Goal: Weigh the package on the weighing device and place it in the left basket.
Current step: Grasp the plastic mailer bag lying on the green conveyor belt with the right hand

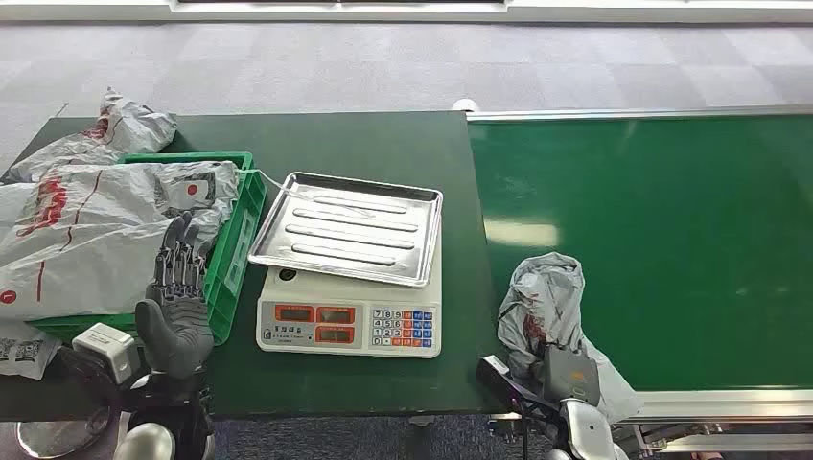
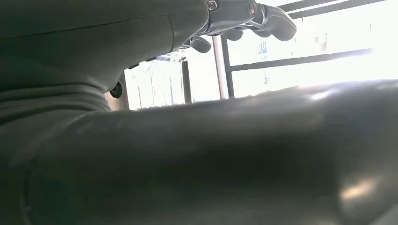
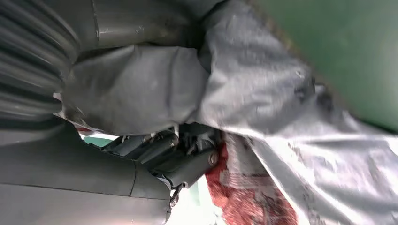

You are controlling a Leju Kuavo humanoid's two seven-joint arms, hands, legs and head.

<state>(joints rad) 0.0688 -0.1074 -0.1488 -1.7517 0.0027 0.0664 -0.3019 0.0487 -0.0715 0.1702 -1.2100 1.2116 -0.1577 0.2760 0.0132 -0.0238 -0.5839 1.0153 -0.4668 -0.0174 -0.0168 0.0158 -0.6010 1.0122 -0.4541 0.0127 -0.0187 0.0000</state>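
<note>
A crumpled grey plastic package with red print (image 1: 544, 299) lies at the near left edge of the green conveyor belt (image 1: 662, 230). My right hand (image 1: 522, 376) comes up from below and grips its lower end. In the right wrist view the thumb and dark fingers (image 3: 185, 161) close around the grey package (image 3: 263, 98). The white scale (image 1: 350, 324) with its bare steel tray (image 1: 350, 228) stands on the dark table. My left hand (image 1: 177, 292) is open with its fingers (image 2: 263, 18) stretched out, over the near right corner of the green basket (image 1: 238, 251).
The green basket holds several large grey packages (image 1: 91, 225), and another lies behind it (image 1: 125, 129). A paper label sits at the table's near left corner. The conveyor's metal rail (image 1: 709, 398) runs along the front.
</note>
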